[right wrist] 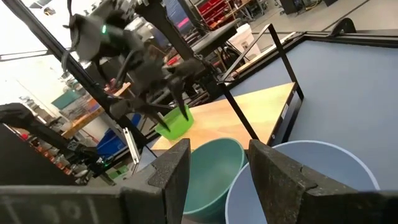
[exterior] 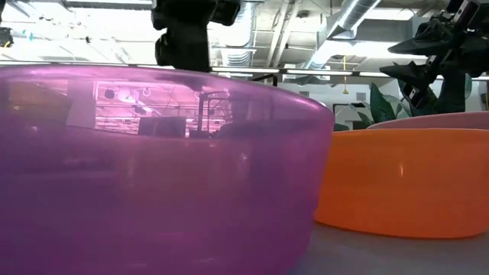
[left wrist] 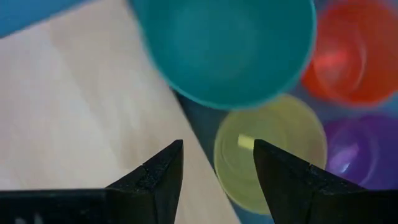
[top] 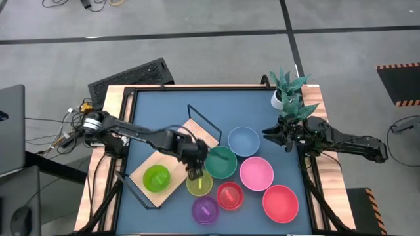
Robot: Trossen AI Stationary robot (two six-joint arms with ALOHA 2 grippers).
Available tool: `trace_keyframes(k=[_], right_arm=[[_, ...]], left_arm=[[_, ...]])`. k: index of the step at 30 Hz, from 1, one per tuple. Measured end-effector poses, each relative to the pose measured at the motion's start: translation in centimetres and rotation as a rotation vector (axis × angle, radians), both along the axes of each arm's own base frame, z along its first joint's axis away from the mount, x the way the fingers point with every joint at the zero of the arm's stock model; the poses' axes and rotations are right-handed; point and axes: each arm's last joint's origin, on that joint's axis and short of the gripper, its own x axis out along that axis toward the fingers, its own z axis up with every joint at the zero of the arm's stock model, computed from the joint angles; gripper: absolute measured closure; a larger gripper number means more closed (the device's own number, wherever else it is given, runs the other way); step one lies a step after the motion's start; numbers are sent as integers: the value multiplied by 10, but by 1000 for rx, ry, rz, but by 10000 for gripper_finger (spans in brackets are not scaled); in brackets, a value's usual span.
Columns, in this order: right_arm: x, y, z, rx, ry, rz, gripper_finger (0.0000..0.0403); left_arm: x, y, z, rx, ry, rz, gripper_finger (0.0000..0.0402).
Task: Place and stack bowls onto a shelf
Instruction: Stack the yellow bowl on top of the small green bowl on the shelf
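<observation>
one lime green bowl [top: 157, 177] sits on the shelf [top: 172, 164]; seven more lie on the blue table [top: 157, 108] beside it. the purple bowl [exterior: 153, 168] blocks most of the low view. the left gripper [top: 195, 172] hangs over the yellow bowl [top: 199, 185], fingers apart, holding nothing. the right gripper [top: 270, 135] waits spread beside the blue bowl [top: 243, 141].

I work in a robotics lab: exposed ceiling ducts [exterior: 359, 19], storage racks with red bins [right wrist: 214, 9], grey floor with hazard tape [top: 399, 67].
</observation>
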Motion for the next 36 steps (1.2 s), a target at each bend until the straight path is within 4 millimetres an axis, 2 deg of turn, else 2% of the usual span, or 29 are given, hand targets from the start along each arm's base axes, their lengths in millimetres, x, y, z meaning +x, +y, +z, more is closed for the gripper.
trace_keyframes(k=[5,19,27,36], right_arm=[[0,0,-1,2,7,1,214],[0,0,-3,6,30,2,214],[0,0,-5,11,50,5,214],[0,0,-6,14,62,5,214]], left_arm=[[6,-15,-17,48,48,-73,226],[13,-28,-24,153,-12,-263,226],[22,-31,-48,124,45,-279,226],[27,-32,-62,139,73,-290,226]])
